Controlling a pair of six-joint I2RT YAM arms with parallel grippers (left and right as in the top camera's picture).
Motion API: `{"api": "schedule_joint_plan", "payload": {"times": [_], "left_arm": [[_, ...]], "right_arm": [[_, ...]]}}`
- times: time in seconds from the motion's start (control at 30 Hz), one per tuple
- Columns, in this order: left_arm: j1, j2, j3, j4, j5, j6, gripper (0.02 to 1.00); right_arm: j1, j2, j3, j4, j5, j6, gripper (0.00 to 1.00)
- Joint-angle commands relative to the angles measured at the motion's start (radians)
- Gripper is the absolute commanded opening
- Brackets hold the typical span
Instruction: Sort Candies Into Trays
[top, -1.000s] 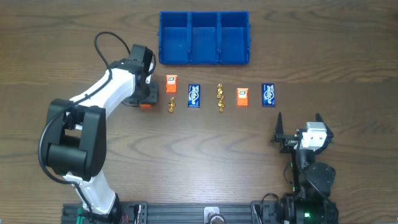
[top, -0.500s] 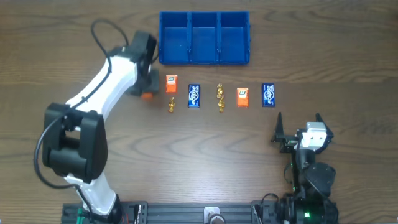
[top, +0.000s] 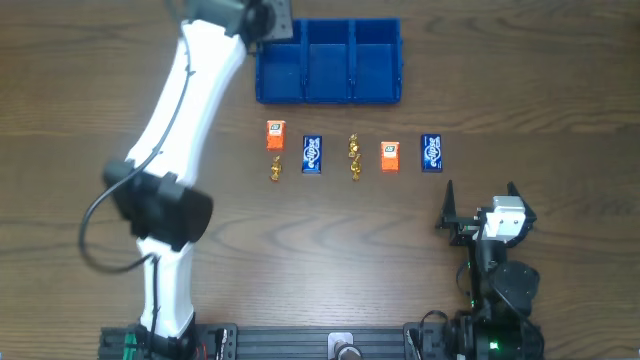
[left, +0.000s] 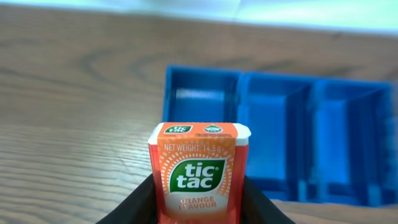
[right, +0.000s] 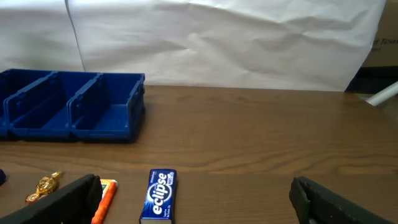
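Observation:
My left gripper (top: 268, 18) is raised near the left end of the blue three-compartment tray (top: 328, 96), shut on an orange candy box (left: 200, 163). In the left wrist view the box stands upright between the fingers, with the tray (left: 280, 106) beyond it. On the table lies a row of candies: an orange box (top: 275, 135), a gold candy (top: 276, 168), a blue pack (top: 312, 153), two gold candies (top: 354, 158), another orange box (top: 389, 156) and a second blue pack (top: 431, 152). My right gripper (top: 480, 192) stands open near its base, below the row's right end.
All three tray compartments (right: 106, 118) look empty. Bare wooden table surrounds the candy row on the left, right and front. A white backdrop (right: 217, 43) hangs behind the table's far edge.
My left arm has lifted from the table at the left of the candy row and swung up toward the tray's left end, carrying the orange box. The right arm has not moved.

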Motion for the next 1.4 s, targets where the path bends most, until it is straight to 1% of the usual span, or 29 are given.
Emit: {"api": "schedule_joint_plan", "payload": {"times": [0.03, 0.23, 0.3, 0.33, 0.4, 0.43, 0.47, 0.5, 0.53, 0.57, 0.8, 0.93, 1.0, 1.07, 1.13, 1.27, 1.4], "left_arm": [[0.001, 0.135, 0.018, -0.014, -0.01, -0.006, 0.172], [0.003, 0.195, 0.018, -0.012, -0.007, -0.006, 0.174], [0.003, 0.202, 0.018, -0.005, 0.01, -0.002, 0.18], [0.003, 0.203, 0.018, -0.003, 0.013, -0.002, 0.191], [0.003, 0.203, 0.018, 0.003, 0.013, -0.003, 0.266], [0.003, 0.203, 0.018, 0.008, 0.016, -0.003, 0.321], [0.004, 0.203, 0.018, 0.01, 0.016, -0.003, 0.428], [0.005, 0.203, 0.018, 0.011, 0.016, -0.003, 0.614], [0.005, 0.203, 0.018, 0.011, 0.016, -0.003, 0.827], [0.005, 0.203, 0.018, 0.012, 0.016, -0.003, 1.0], [0.008, 0.177, 0.018, 0.003, 0.018, -0.009, 0.998], [-0.043, 0.043, 0.003, -0.124, 0.008, -0.053, 1.0], [-0.075, -0.034, -0.05, -0.142, -0.011, -0.06, 1.0], [-0.114, -0.138, -0.174, -0.107, -0.056, -0.074, 0.998], [-0.141, -0.234, -0.328, -0.027, -0.072, -0.078, 0.998], [-0.149, -0.369, -0.649, 0.155, -0.065, -0.126, 0.998], [-0.127, -0.385, -0.848, 0.284, -0.027, -0.131, 0.998]], "right_arm": [[-0.004, -0.006, -0.001, -0.008, -0.008, -0.014, 1.0], [-0.004, -0.006, -0.001, -0.008, -0.008, -0.014, 1.0], [-0.004, -0.006, -0.001, -0.008, -0.008, -0.014, 1.0], [-0.004, -0.006, -0.001, -0.008, -0.008, -0.014, 1.0], [-0.004, -0.006, -0.001, -0.008, -0.008, -0.014, 1.0], [-0.004, -0.006, -0.001, -0.008, -0.008, -0.014, 1.0], [-0.004, -0.006, -0.001, -0.008, -0.008, -0.014, 1.0], [-0.004, -0.006, -0.001, -0.008, -0.008, -0.014, 1.0], [-0.004, -0.006, -0.001, -0.008, -0.008, -0.014, 1.0], [-0.004, -0.006, -0.001, -0.008, -0.008, -0.014, 1.0], [-0.004, -0.006, -0.001, -0.008, -0.008, -0.014, 1.0], [-0.004, -0.006, -0.001, -0.008, -0.008, -0.014, 1.0], [-0.004, -0.006, -0.001, -0.008, -0.008, -0.014, 1.0], [-0.004, -0.006, -0.001, -0.008, -0.008, -0.014, 1.0], [-0.004, -0.006, -0.001, -0.008, -0.008, -0.014, 1.0], [-0.004, -0.006, -0.001, -0.008, -0.008, -0.014, 1.0], [-0.004, -0.006, -0.001, -0.008, -0.008, -0.014, 1.0]]}}
